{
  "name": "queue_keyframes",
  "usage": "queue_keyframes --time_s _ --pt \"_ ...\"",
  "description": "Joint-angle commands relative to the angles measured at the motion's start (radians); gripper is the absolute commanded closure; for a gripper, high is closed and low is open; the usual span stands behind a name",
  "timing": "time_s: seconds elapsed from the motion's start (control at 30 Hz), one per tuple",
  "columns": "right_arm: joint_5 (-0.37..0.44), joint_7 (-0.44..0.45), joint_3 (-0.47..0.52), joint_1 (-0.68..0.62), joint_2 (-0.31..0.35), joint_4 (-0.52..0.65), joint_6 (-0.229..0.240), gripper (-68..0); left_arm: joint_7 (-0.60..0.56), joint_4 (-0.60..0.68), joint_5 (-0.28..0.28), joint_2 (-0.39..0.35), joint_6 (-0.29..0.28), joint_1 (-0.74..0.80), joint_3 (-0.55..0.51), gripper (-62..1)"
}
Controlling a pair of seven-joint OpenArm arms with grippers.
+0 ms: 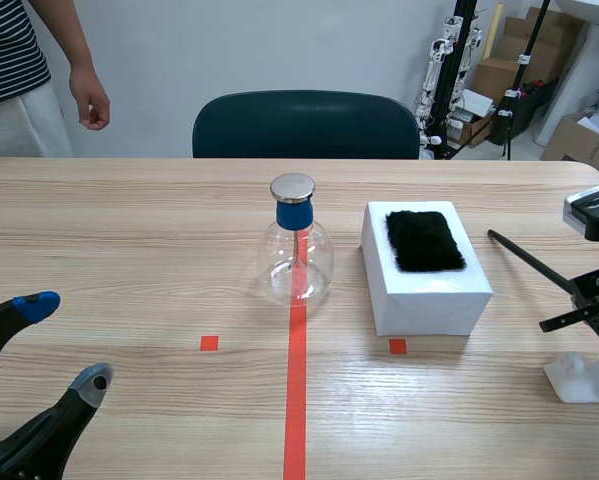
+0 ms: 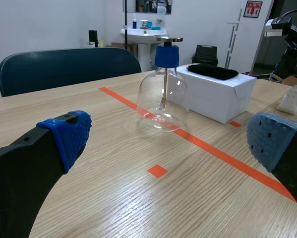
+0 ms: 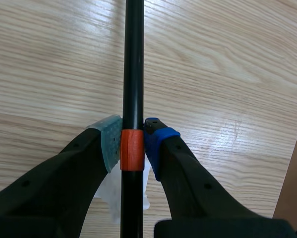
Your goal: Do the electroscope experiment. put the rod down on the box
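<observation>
A thin black rod [image 1: 527, 260] hangs over the table, right of the white box [image 1: 434, 297], its tip pointing toward the box. My right gripper [image 3: 132, 141] is shut on the rod [image 3: 134, 69] at its orange band [image 3: 131, 149]. A black fur pad [image 1: 425, 240] lies on top of the box. The glass electroscope flask [image 1: 297, 255], with a blue neck and a metal cap, stands left of the box on the red tape line. My left gripper [image 1: 64, 342] is held above the table at the near left, open and holding nothing, with the flask [image 2: 162, 96] and the box [image 2: 218, 96] well ahead of it.
A white crumpled-looking object [image 1: 584, 378] sits on the table under the right gripper, also seen beneath the rod [image 3: 108, 191]. A dark chair [image 1: 304, 125] stands behind the table. A person [image 1: 19, 80] stands at the far left corner with a hand [image 1: 91, 105] hanging.
</observation>
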Motion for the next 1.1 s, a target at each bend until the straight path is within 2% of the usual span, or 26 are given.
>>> queue_keyframes --time_s 0.0,0.27,0.43,0.7,1.07 --pt "-0.015 0.008 0.007 0.026 0.007 0.009 -0.006 -10.2 -0.013 0.014 -0.006 -0.009 -0.002 -0.003 -0.003 -62.3" --pt "-0.048 0.01 0.0 0.053 -0.03 -0.037 -0.006 -10.2 -0.013 0.014 -0.006 -0.009 -0.002 -0.003 -0.003 -62.3" --pt "-0.114 0.039 -0.002 0.08 -0.068 -0.092 -0.006 -10.2 -0.011 0.014 -0.006 -0.009 -0.002 -0.003 -0.003 -62.3" --pt "-0.156 0.079 -0.002 0.109 -0.112 -0.126 -0.01 -10.2 -0.01 0.014 -0.006 -0.009 -0.002 -0.003 -0.003 -62.3" --pt "-0.159 0.083 -0.002 0.114 -0.159 -0.172 -0.01 -10.2 -0.01 0.014 -0.006 -0.009 -0.002 -0.003 -0.003 -62.3"
